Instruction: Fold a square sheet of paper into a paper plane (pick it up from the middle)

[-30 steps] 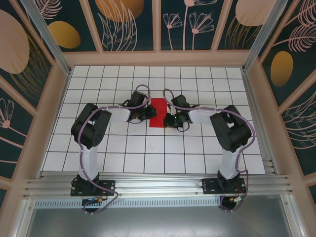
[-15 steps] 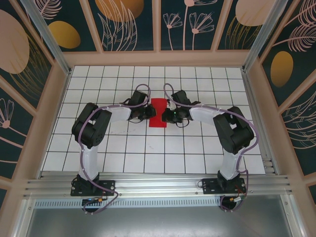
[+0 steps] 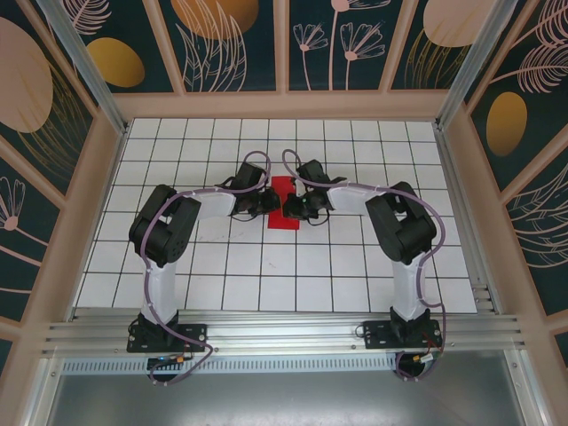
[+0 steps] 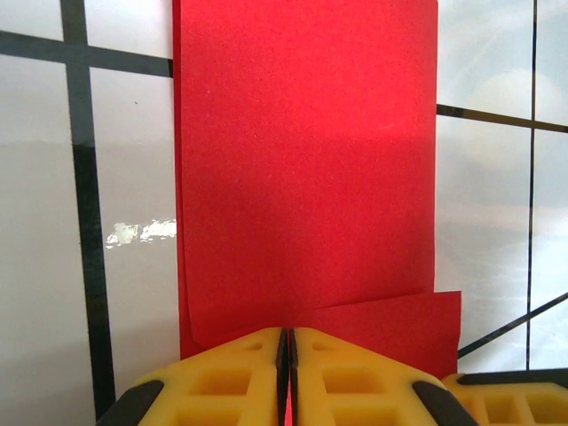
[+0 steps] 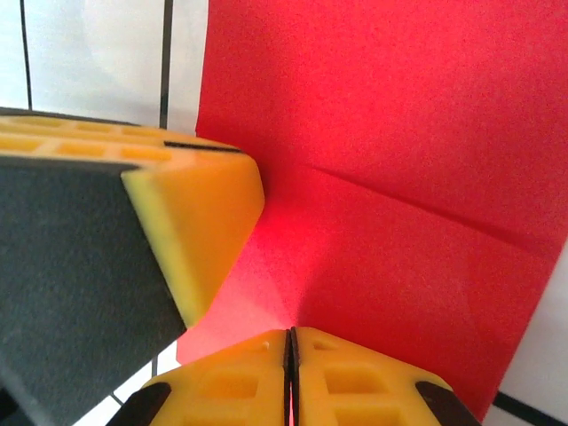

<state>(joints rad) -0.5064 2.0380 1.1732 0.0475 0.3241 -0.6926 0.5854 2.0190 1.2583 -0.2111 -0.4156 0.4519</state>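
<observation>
The square sheet of paper [image 3: 284, 185] lies folded into a narrow red strip on the tiled table, with a diagonal crease. In the left wrist view the paper [image 4: 302, 160] runs away from my left gripper [image 4: 286, 333], a skewed lower layer sticking out at its near right corner. That gripper is nearly shut, its tips down on the paper's near edge. My right gripper [image 5: 291, 333] is nearly shut too and rests on the paper [image 5: 399, 133], right next to the left gripper's yellow finger [image 5: 191, 222]. Seen from above, the left gripper [image 3: 273, 206] and right gripper [image 3: 294, 206] meet over the strip's middle.
White table with a black grid [image 3: 266, 266] inside a wooden frame with patterned walls [image 3: 284, 44]. Both arms bend inward from their bases at the near edge; purple cables loop above the wrists. Open tiles lie all round the paper.
My right gripper has slid left over the paper until it sits beside the left gripper. The left gripper and the paper have stayed where they were.
</observation>
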